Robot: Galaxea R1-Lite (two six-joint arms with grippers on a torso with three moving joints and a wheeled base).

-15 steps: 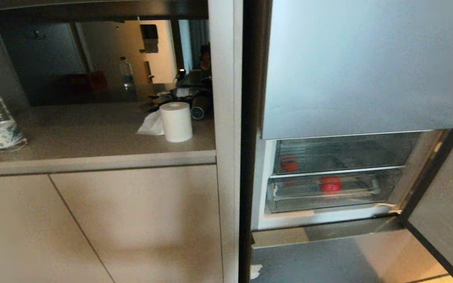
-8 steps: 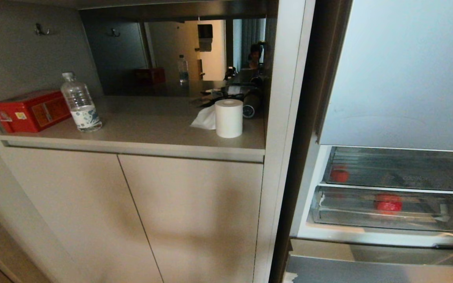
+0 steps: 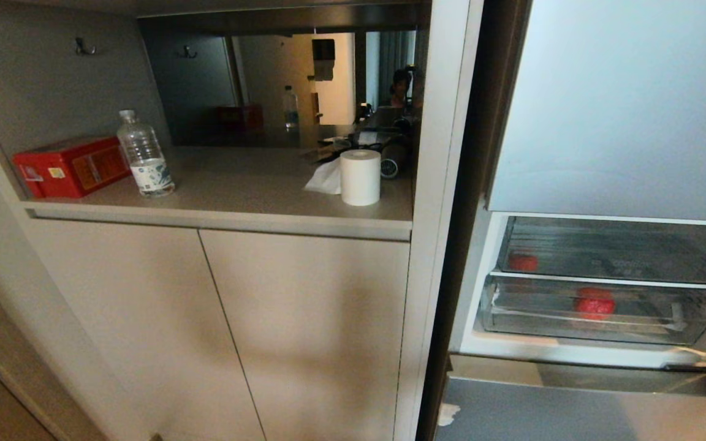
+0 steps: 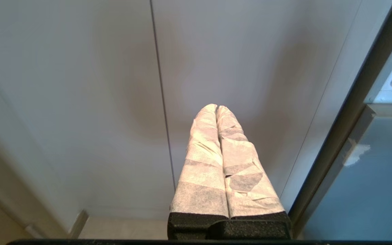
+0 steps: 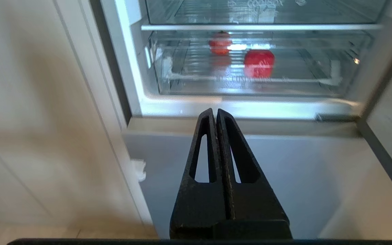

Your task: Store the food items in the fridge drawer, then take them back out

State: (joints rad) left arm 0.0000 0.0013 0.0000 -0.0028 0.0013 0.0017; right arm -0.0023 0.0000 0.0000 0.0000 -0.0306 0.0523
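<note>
Two red fruits are seen in the open fridge at the right of the head view, and nothing is held by either arm. At the far left, a red box (image 3: 71,166) and a water bottle (image 3: 145,155) are stood near the left end of the shelf (image 3: 236,211), with a paper roll (image 3: 360,177) close to its right end and front edge. Below the shelf, in its wrist view, the left gripper (image 4: 216,108) is pointed at the cabinet doors (image 3: 218,331), its wrapped jaws pressed together. Further right, the right gripper (image 5: 215,111) is aimed at the lower fridge opening, its black jaws likewise pressed together. The fridge drawer (image 3: 604,309) is found pushed in under a clear upper compartment (image 3: 622,251); the larger red fruit (image 3: 594,302) is lodged near the drawer's middle, while a smaller red fruit (image 3: 523,262) is placed towards the left, apparently farther back, though which bin holds it cannot be told. Storing seems done, so taking out is judged the step in hand. To do it well, the drawer's front wall should first be drawn out squarely, the jaws then spread wide and lowered over the fruit from above, and a gentle squeeze used so the glossy skin is not allowed to slip.
</note>
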